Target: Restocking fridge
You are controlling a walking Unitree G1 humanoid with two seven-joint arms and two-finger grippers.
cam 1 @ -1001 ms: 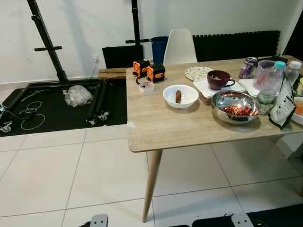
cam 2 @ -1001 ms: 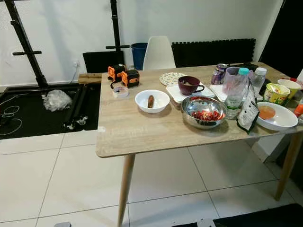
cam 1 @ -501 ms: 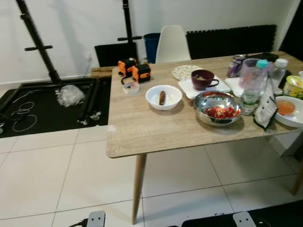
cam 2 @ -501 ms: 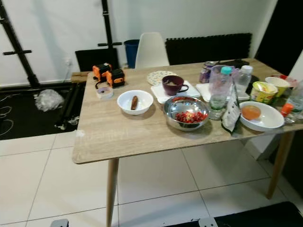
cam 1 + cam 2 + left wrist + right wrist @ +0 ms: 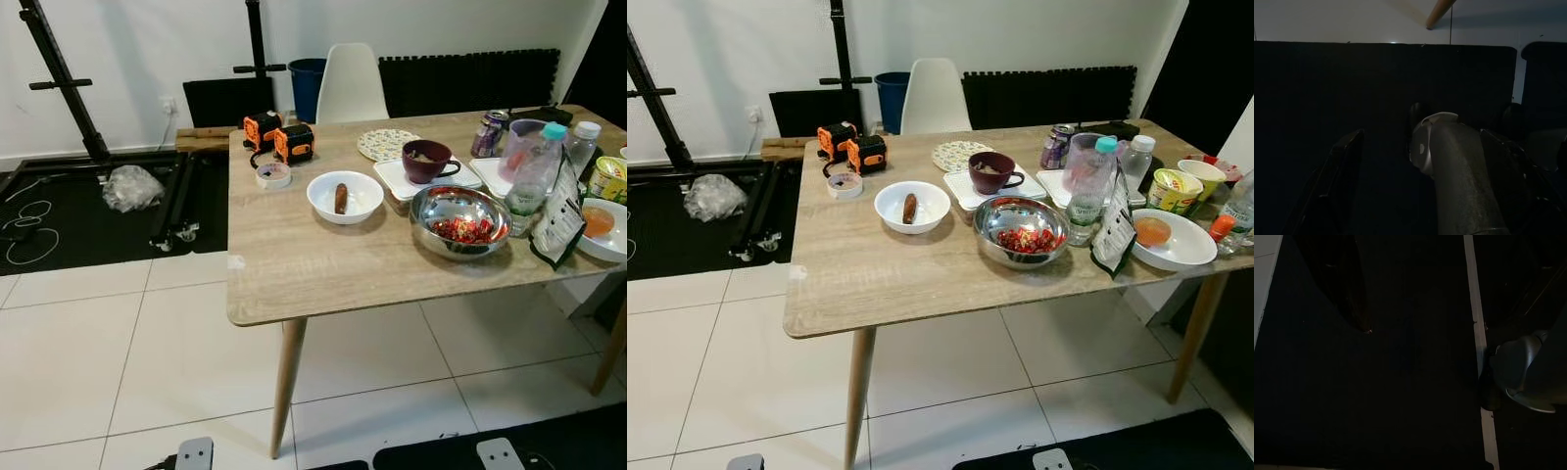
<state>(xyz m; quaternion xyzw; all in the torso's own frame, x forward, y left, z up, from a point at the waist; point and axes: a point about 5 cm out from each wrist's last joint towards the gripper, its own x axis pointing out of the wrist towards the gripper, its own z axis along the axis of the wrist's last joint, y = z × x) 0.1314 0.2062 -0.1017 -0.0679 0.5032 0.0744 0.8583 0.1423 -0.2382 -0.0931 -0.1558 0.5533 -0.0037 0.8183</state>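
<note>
Ahead, a table (image 5: 872, 284) on tiled floor (image 5: 686, 362), a chair (image 5: 936, 96) behind it. On the table, left to right: tape roll (image 5: 844, 185), bowl with a sausage (image 5: 912, 207), metal bowl (image 5: 1021, 232), bottle (image 5: 1087, 191), pouch (image 5: 1113, 242), wide bowl (image 5: 1172, 240). Behind the metal bowl, a mug (image 5: 990, 172) on a tray (image 5: 965, 191).

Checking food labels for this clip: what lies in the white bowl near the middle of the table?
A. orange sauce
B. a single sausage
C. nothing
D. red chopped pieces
B: the white bowl holds one brown sausage; the red pieces are in the steel bowl beside it.
</note>
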